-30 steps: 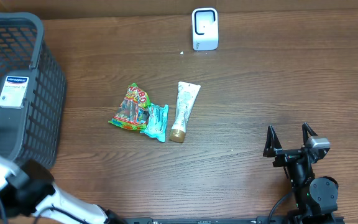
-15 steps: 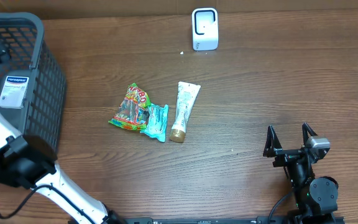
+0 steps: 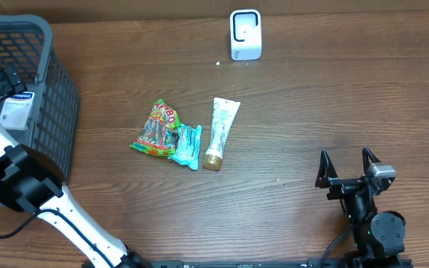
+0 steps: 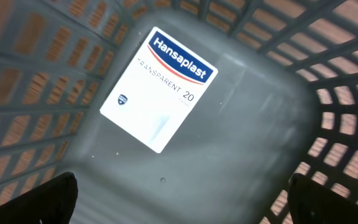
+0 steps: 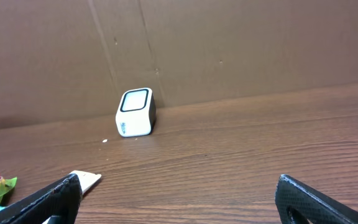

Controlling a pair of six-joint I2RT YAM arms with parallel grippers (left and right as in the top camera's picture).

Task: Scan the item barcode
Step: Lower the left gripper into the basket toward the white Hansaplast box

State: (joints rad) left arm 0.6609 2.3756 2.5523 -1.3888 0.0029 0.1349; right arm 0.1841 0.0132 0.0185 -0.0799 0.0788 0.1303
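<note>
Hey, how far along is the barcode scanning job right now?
Not done yet: the Hansaplast box still lies in the basket. In hand: nothing; the left gripper hangs open above that box, and the right gripper rests open and empty. Left: the box; the candy bag, teal packet and tube lie on the table, apart from the scanner, apparently already scanned.

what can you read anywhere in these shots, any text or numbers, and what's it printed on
"Hansaplast": on the white box lying in the basket
"TRANSPARENT": same box, under the brand
"20": same box, right of that word
The box's small emblem and fine print: too small to read
Print on the candy bag, teal packet and tube: too small to read
No readable text on the scanner
</note>
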